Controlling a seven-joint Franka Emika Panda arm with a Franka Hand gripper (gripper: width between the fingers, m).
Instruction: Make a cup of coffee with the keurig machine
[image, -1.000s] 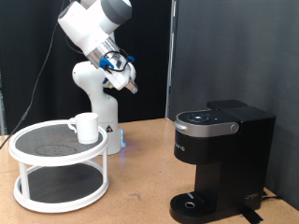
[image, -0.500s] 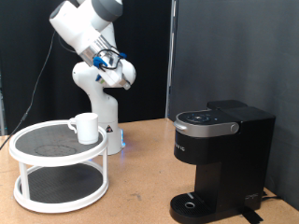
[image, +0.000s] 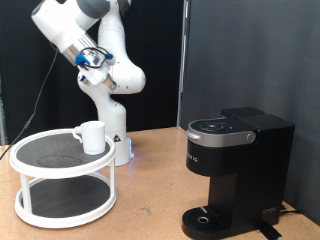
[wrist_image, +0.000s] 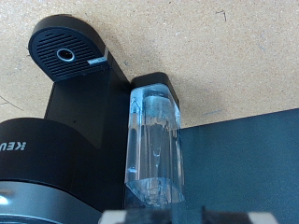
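- The white robot arm (image: 108, 70) is raised high at the exterior view's top left, its wrist bent over above the white two-tier round stand (image: 63, 176)
- The pincer (image: 93, 62) sits at the arm's end, partly hidden among blue cabling; it is high in the air, well apart from everything on the counter (image: 150, 190)
- The pincer is clenched, though its fingertips are too small to make out in the exterior view, and the wrist view shows no clear fingers. Nothing can be seen between them
- The cup (image: 91, 136) stands upright on the top tier of the stand, towards the exterior view's right edge of that tier, its handle turned to the exterior view's left
- The stand rests on the wooden counter at the exterior view's lower left, just in front of the arm's base
- The keurig machine (image: 238, 170) stands on the counter at the exterior view's right, well apart from the stand and the cup; its domed lid with the silver rim is down
- The round drip base (image: 208, 217) at the foot of the machine bears no cup
- In the wrist view the keurig machine (wrist_image: 79, 140) is seen from above: its drip base (wrist_image: 65, 52), dark body with part of the white lettering, and clear water tank (wrist_image: 153, 145) fixed to its side, water visible inside
- The wooden counter (wrist_image: 224, 56) fills most of the rest of the wrist view, with a dark area (wrist_image: 248, 168) at one corner
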